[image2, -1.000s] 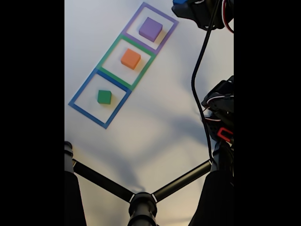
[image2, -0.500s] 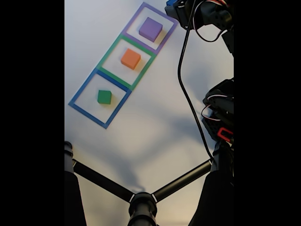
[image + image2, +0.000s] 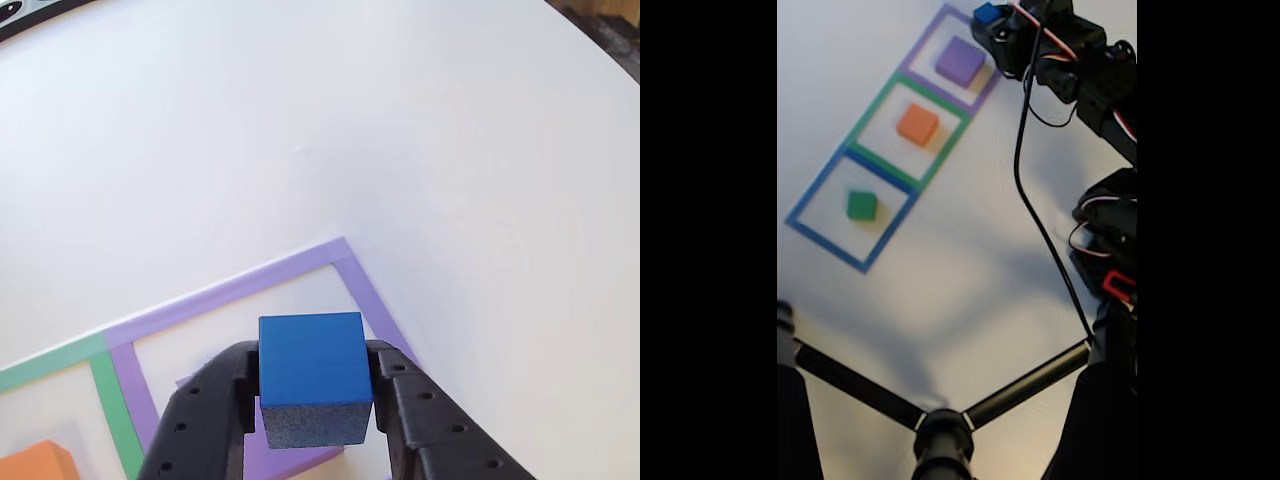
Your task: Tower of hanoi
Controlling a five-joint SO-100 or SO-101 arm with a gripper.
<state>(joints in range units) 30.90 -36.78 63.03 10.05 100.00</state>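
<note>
Now | hand (image 3: 315, 420) clamps blue cube (image 3: 312, 370) | above purple tape square (image 3: 365, 290)

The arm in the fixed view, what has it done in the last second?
Carrying the blue cube in its hand, the arm swung left toward the purple slab. The orange block and green cube stayed put.
</note>
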